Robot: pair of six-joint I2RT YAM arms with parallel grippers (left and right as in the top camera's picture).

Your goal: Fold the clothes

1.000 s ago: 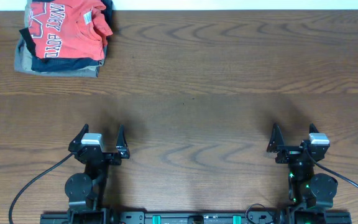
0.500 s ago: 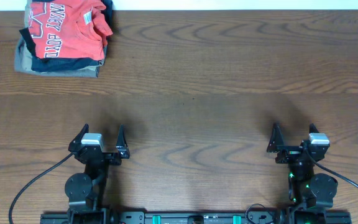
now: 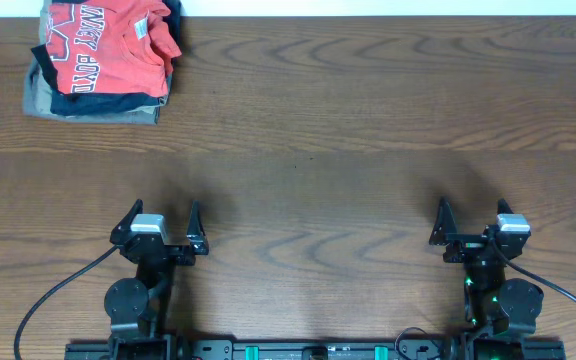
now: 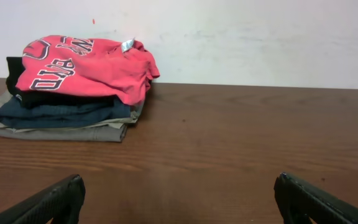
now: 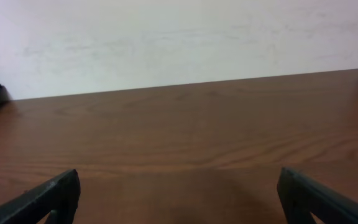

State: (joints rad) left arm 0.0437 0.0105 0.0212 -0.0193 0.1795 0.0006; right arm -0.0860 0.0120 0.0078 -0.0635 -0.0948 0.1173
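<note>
2 arms tucked low (well apart), left gripper [image 3: 164, 206] and right gripper [image 3: 473, 203] pointing forward, jaws spread wide

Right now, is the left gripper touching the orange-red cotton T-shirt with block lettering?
Apart. The overhead view shows bare wooden table between the open left gripper and the orange-red T-shirt on the far-left pile.

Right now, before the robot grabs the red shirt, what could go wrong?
1. The red T-shirt lies on top of a stack of folded clothes. A deep pinch might drag those along or tip the stack.
2. The stack sits at the far left corner of the table. The open right gripper is far across from it and may struggle to reach. The open left gripper is nearer.
</note>
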